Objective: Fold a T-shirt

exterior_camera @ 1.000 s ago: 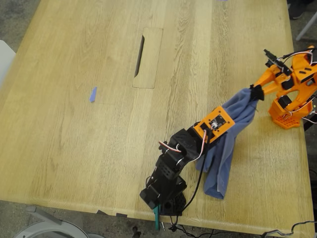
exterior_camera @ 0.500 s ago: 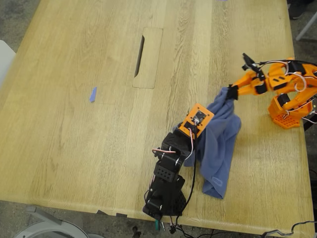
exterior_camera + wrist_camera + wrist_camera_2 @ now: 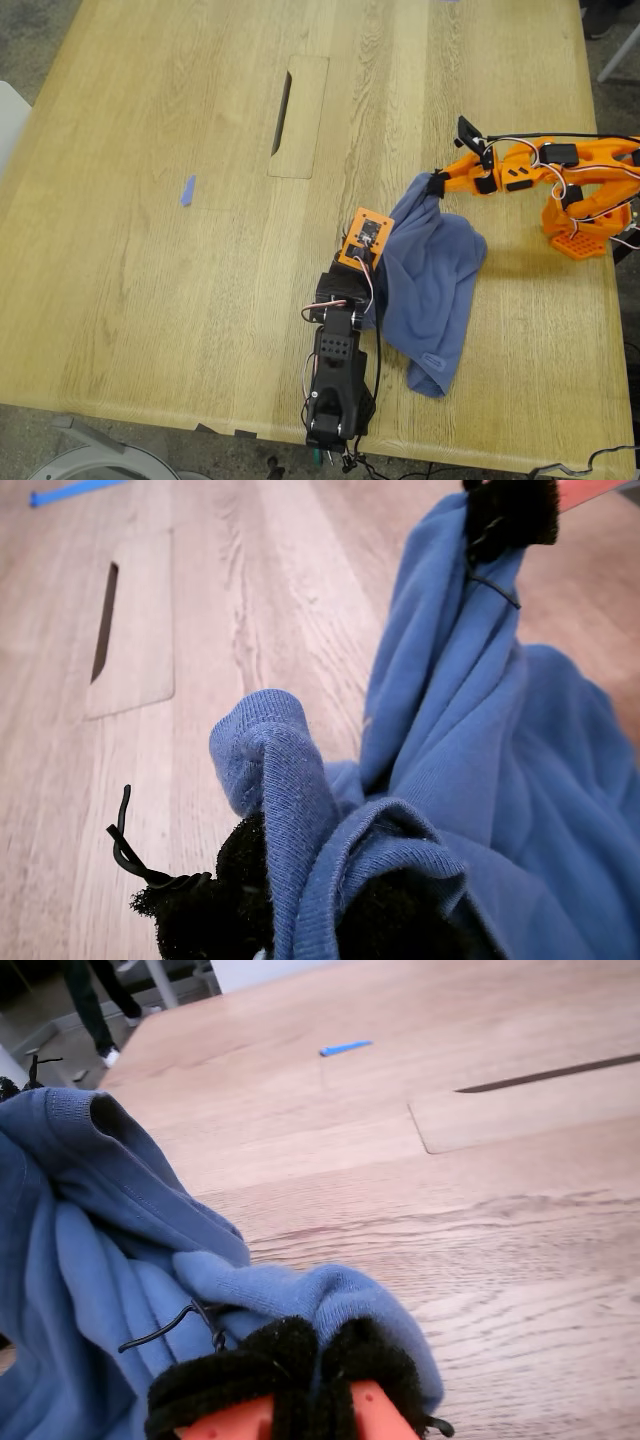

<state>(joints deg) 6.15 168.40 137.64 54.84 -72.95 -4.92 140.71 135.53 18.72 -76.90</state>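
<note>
1. Cloth comes first: my first gripper (image 3: pixel 300 920), on the black arm at the near edge of the table (image 3: pixel 150 250) in the exterior view, is clamped on a bunched hem of the T-shirt (image 3: pixel 430 270).
2. Limp, light cotton like this should sag wherever unsupported, so I judge hems or shoulder seams better holds than mid-panel folds.
3. Beyond it, the shirt drapes in a twisted heap towards the exterior view's right, one end resting on the wood.
4. Farthest, my second gripper (image 3: pixel 300 1370), on the orange arm, pinches another bunched edge, lifted.
5. Hidden: the chest print, both sleeves and the collar; I cannot tell which edges I hold.
</note>
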